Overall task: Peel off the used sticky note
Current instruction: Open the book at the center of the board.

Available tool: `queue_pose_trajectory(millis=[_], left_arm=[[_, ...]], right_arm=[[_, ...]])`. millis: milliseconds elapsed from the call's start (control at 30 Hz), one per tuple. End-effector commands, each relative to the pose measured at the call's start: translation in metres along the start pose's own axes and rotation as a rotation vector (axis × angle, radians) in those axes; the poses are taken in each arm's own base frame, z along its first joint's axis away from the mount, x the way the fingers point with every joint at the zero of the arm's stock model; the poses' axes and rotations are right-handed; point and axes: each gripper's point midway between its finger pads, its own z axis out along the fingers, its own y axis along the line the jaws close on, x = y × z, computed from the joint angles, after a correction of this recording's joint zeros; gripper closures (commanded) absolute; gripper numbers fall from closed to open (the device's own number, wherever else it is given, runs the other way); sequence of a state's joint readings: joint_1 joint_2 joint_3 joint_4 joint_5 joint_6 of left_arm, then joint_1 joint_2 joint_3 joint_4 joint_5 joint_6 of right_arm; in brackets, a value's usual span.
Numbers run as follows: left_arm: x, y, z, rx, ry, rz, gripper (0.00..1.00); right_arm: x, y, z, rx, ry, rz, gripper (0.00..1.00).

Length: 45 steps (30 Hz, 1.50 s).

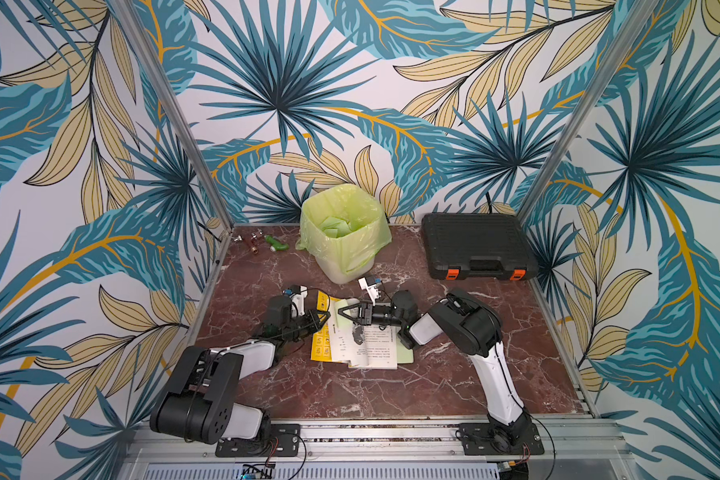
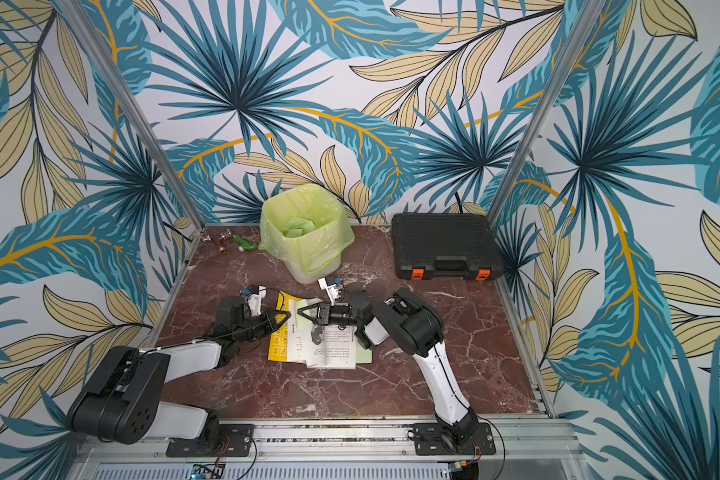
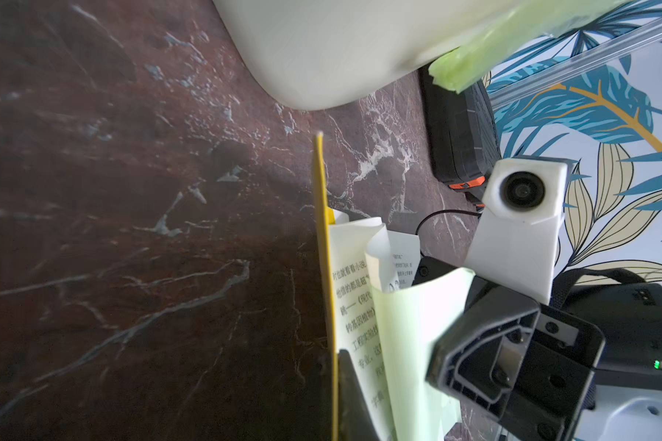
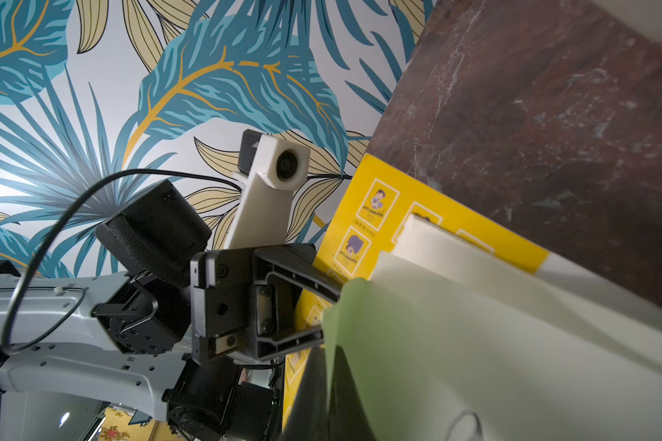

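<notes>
Curling off the book (image 1: 371, 345), sticky note (image 4: 417, 343) sits clamped in right gripper (image 1: 339, 311); left gripper (image 1: 327, 318) pinches yellow cover (image 3: 322, 229).

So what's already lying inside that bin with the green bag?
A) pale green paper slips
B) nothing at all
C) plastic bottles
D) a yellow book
A: in a top view, pale green paper slips lie loose inside the bin, and nothing else shows in there.
</notes>
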<state>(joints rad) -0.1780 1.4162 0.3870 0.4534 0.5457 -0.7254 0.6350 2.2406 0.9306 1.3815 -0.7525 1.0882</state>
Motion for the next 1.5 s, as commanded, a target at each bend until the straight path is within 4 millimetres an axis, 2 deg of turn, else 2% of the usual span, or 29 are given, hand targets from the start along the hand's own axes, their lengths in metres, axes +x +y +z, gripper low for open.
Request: queue_pose_trajectory(millis=[0,200,433,567,667,767,867,933,1033,1100,1167,1200,1267,1333,1467], left_arm=[[-0.004,0.003,0.002,-0.02,-0.007,0.025,1.0],[-0.007,0.006,0.003,-0.045,-0.006,0.044,1.0],[-0.008,0.009,0.003,-0.075,0.001,0.068,1.0],[-0.009,0.009,0.002,-0.083,0.003,0.074,1.0],[-0.009,0.008,0.001,-0.085,0.002,0.081,1.0],[-0.01,0.009,0.0,-0.091,-0.001,0.085,1.0],[-0.01,0.008,-0.001,-0.095,-0.003,0.089,1.0],[-0.01,0.009,-0.002,-0.1,-0.003,0.092,1.0],[-0.01,0.008,-0.005,-0.107,-0.006,0.097,1.0],[-0.01,0.008,-0.007,-0.111,-0.008,0.102,1.0],[-0.011,0.007,-0.008,-0.113,-0.01,0.105,1.0],[-0.012,0.006,-0.008,-0.112,-0.012,0.108,1.0],[-0.013,0.005,-0.008,-0.113,-0.013,0.111,1.0],[-0.014,0.005,-0.008,-0.113,-0.016,0.113,1.0],[-0.015,0.004,-0.009,-0.116,-0.019,0.117,1.0]], right_arm=[[-0.015,0.008,-0.018,0.059,-0.028,-0.053,1.0],[-0.008,-0.014,-0.058,0.293,0.012,-0.024,1.0],[-0.008,-0.025,-0.113,0.58,0.013,-0.009,0.77],[-0.021,-0.02,-0.142,0.788,0.006,-0.06,0.61],[-0.032,-0.013,-0.159,0.905,-0.005,-0.091,0.54],[-0.031,-0.003,-0.152,0.936,0.044,-0.135,0.5],[-0.021,-0.001,-0.132,0.922,0.117,-0.156,0.47],[-0.021,-0.004,-0.13,0.964,0.131,-0.171,0.45],[-0.029,-0.006,-0.152,1.105,0.099,-0.202,0.44],[-0.045,0.004,-0.168,1.182,0.05,-0.266,0.43],[-0.055,0.019,-0.171,1.185,0.03,-0.313,0.42],[-0.056,0.024,-0.167,1.159,0.036,-0.317,0.42],[-0.046,0.027,-0.143,1.039,0.088,-0.282,0.42],[-0.024,0.018,-0.115,0.94,0.186,-0.221,0.44],[0.006,0.005,-0.085,0.905,0.291,-0.202,0.46]])
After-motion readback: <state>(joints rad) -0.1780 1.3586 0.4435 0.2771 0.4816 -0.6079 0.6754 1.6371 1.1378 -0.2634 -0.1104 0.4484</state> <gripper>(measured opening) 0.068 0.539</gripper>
